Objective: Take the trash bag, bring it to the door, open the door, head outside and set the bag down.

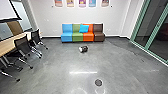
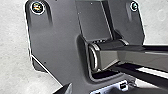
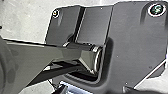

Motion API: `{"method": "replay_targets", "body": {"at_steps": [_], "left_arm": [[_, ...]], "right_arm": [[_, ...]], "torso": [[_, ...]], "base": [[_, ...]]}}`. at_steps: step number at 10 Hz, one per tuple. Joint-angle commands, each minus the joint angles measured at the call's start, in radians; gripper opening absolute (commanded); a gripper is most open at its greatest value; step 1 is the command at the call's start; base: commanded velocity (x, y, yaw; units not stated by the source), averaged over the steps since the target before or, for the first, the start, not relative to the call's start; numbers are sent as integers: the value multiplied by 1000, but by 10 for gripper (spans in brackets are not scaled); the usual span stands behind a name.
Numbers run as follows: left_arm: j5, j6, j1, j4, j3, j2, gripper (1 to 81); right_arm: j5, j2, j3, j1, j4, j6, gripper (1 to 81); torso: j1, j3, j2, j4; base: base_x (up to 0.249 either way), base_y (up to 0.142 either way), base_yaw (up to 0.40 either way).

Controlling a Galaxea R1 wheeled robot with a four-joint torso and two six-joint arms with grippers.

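Drive slowly, squarely toward black-and-white rounded bundle, presumably trash bag, well ahead of left gripper and right gripper. Cannot tell whether open or closed, either side.

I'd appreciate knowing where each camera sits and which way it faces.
Head view: high on the robot, facing forward and down across the floor towards coloured seats.
Left wrist view: on the left arm, facing the robot's dark plate and jointed bar.
Right wrist view: on the right arm, facing them too.
Both wrist views share plate, bar and floor.
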Motion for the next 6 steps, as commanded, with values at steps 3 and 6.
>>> {"method": "replay_targets", "body": {"at_steps": [3, 6], "left_arm": [[62, 3, -30, -10, 6, -3, 811], [60, 3, -30, -11, 6, -1, 811]], "right_arm": [[-48, -14, 19, 20, -13, -3, 811], [-47, -21, 23, 16, 0, -3, 811]], "torso": [[-1, 0, -1, 0], [-1, 0, 0, 0]], "base": [[96, 0, 0], [135, 0, 0]]}}
